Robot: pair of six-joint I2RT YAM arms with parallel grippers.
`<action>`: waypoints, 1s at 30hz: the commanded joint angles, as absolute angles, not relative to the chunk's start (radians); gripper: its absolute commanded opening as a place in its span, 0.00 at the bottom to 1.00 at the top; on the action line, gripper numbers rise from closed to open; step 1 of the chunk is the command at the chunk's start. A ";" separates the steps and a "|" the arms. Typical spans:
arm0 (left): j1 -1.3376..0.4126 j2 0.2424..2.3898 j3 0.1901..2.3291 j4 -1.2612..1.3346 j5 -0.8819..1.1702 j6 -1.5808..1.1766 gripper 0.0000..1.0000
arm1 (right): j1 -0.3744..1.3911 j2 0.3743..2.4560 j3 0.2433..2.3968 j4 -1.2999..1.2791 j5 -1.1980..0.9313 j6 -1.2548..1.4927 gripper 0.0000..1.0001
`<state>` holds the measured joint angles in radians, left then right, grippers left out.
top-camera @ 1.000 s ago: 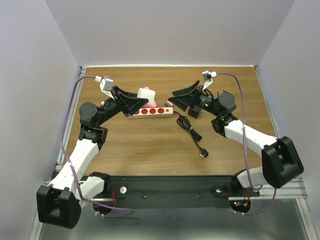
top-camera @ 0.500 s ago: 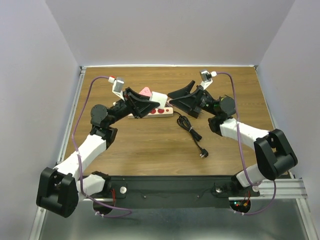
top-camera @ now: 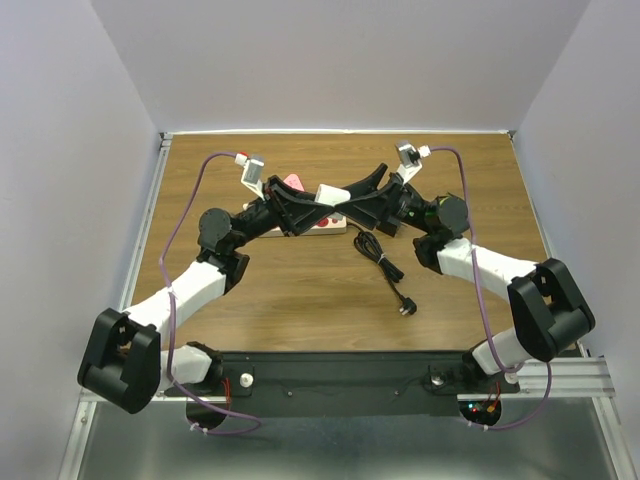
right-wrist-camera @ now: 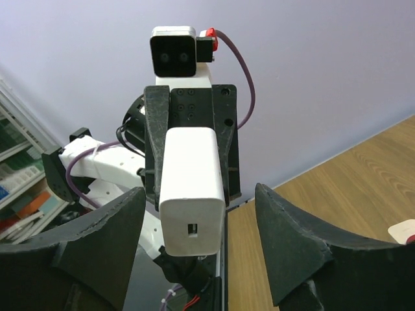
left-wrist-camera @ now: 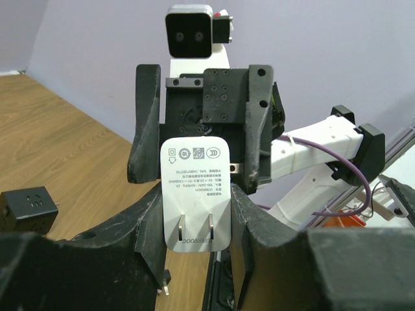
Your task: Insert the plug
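the left gripper [left-wrist-camera: 196, 223] is pinched on the white plug [left-wrist-camera: 194, 175]. its pads press the two narrow sides of the body, low down by the prongs, and the prong face and printed label are turned back toward its own wrist camera. directly opposite, the right gripper [right-wrist-camera: 198, 220] stands spread, one finger on each side of the same plug with a gap showing on both sides, so it is around the body but not touching it. the plug therefore hangs in the air between the two grippers, above the table [top-camera: 300, 290], with its USB-port end face toward the right wrist. just below the meeting fingers lies the power strip [top-camera: 322, 224], mostly hidden by the arms, with a few red sockets showing. a black cable [top-camera: 383, 262] lies loose on the wood on the near side of the right gripper, and a black cube [left-wrist-camera: 26, 208] sits off to one side of the left fingers. the plug looks light and rigid, with a smooth, hard shell that could slip or twist under a shallow grip, and its thin prongs would likely bend if knocked. the best hold is probably square across the flat sides, at the end away from the prongs, which leaves them free to enter a socket.
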<state>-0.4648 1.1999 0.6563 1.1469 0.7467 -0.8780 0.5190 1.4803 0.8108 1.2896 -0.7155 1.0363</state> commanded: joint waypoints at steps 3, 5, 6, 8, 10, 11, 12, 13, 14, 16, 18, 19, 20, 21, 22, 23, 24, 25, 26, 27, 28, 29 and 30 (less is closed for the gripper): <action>-0.477 1.201 0.706 1.313 0.732 -0.907 0.00 | 0.534 1.454 0.805 1.509 -0.721 1.000 0.61; -0.483 1.210 0.706 1.313 0.739 -0.910 0.00 | 0.537 1.451 0.801 1.509 -0.710 0.989 0.58; -0.485 1.213 0.706 1.315 0.744 -0.911 0.00 | 0.535 1.451 0.801 1.509 -0.709 0.986 0.58; -0.494 1.224 0.701 1.321 0.755 -0.916 0.00 | 0.537 1.451 0.801 1.509 -0.696 0.976 0.58; -0.499 1.227 0.693 1.331 0.758 -0.920 0.00 | 0.537 1.451 0.805 1.511 -0.680 0.971 0.58; -0.502 1.227 0.689 1.336 0.758 -0.923 0.00 | 0.535 1.453 0.808 1.511 -0.678 0.968 0.57; -0.505 1.227 0.683 1.341 0.755 -0.925 0.00 | 0.537 1.454 0.811 1.511 -0.678 0.965 0.57; -0.505 1.227 0.680 1.345 0.755 -0.927 0.00 | 0.537 1.459 0.816 1.511 -0.678 0.966 0.55; -0.505 1.227 0.677 1.351 0.753 -0.928 0.00 | 0.537 1.460 0.819 1.511 -0.680 0.965 0.52; -0.505 1.229 0.675 1.355 0.753 -0.931 0.00 | 0.537 1.463 0.824 1.511 -0.687 0.962 0.44; -0.505 1.233 0.675 1.353 0.753 -0.933 0.00 | 0.538 1.465 0.822 1.512 -0.695 0.957 0.32; -0.505 1.235 0.675 1.347 0.750 -0.933 0.00 | 0.537 1.462 0.818 1.511 -0.693 0.956 0.12; -0.506 1.235 0.675 1.342 0.749 -0.933 0.03 | 0.537 1.457 0.804 1.511 -0.686 0.954 0.03; -0.505 1.241 0.675 1.335 0.743 -0.934 0.09 | 0.538 1.454 0.798 1.511 -0.678 0.951 0.00; -0.505 1.243 0.673 1.315 0.738 -0.927 0.15 | 0.537 1.444 0.789 1.511 -0.658 0.945 0.01; -0.505 1.246 0.673 1.301 0.735 -0.920 0.20 | 0.538 1.437 0.781 1.509 -0.647 0.943 0.00; -0.505 1.249 0.673 1.290 0.735 -0.911 0.27 | 0.537 1.433 0.772 1.509 -0.638 0.934 0.00; -0.505 1.250 0.672 1.279 0.729 -0.905 0.31 | 0.537 1.428 0.770 1.509 -0.632 0.930 0.00; -0.505 1.250 0.670 1.252 0.724 -0.897 0.36 | 0.538 1.422 0.772 1.509 -0.626 0.925 0.00; -0.502 1.249 0.670 1.232 0.721 -0.873 0.46 | 0.537 1.417 0.770 1.500 -0.621 0.913 0.00; -0.500 1.244 0.672 1.204 0.709 -0.856 0.49 | 0.537 1.410 0.770 1.491 -0.611 0.904 0.00; -0.488 1.235 0.670 1.150 0.698 -0.824 0.70 | 0.531 1.388 0.769 1.455 -0.594 0.882 0.00; -0.479 1.227 0.669 1.120 0.698 -0.802 0.74 | 0.526 1.379 0.772 1.427 -0.586 0.870 0.00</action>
